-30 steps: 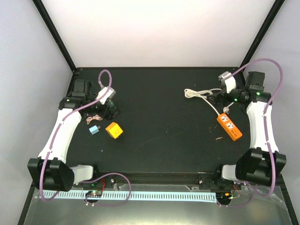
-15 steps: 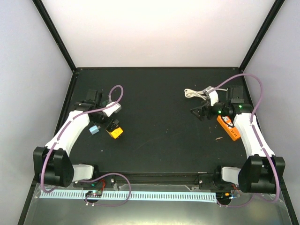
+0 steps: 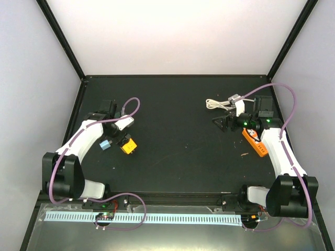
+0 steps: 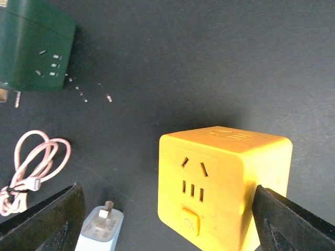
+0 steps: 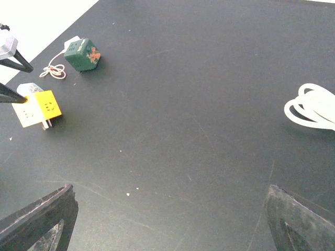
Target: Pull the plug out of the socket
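On the surface's (image 3: 178, 130) left | approach step | right claw (image 5: 170, 188) spread, empty, near socket (image 3: 260, 148) | left claw (image 4: 165, 185) spread about yellow cube (image 4: 225, 183) | next: plug to be found, pinched.

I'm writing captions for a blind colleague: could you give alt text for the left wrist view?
A yellow socket cube sits on the black table between the open fingers of the left gripper. A dark green cube lies top left; a coiled pink cable and light blue plug lower left.
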You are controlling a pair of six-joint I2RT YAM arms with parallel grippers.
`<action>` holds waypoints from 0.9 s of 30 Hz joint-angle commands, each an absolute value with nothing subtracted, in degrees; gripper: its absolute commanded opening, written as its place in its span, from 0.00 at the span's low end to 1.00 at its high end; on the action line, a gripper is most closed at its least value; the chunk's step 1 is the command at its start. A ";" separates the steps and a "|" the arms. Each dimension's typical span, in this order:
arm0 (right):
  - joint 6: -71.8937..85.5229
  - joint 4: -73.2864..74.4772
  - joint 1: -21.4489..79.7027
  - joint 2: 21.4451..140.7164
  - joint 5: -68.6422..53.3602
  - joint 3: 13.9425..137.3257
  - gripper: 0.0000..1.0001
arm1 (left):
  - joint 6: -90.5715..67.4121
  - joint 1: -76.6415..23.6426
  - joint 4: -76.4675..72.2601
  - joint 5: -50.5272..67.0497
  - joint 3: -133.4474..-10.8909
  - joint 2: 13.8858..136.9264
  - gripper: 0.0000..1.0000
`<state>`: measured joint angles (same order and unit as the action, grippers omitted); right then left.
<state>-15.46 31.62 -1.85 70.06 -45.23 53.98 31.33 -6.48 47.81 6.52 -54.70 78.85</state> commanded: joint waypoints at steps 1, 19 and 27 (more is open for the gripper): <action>-12.84 29.18 -1.55 69.13 -46.98 53.52 1.00 | 31.24 -5.94 45.26 2.89 -54.71 79.12 0.88; -11.69 25.23 -1.51 65.25 -39.65 53.44 1.00 | 29.18 -1.81 46.36 10.38 -59.34 73.81 0.99; -11.25 22.16 -1.50 59.98 -37.16 51.29 1.00 | 20.01 -1.56 43.45 16.71 -58.96 64.56 0.99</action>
<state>-11.99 25.43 -1.85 63.22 -39.07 52.84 26.28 -2.15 45.67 12.36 -57.69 68.42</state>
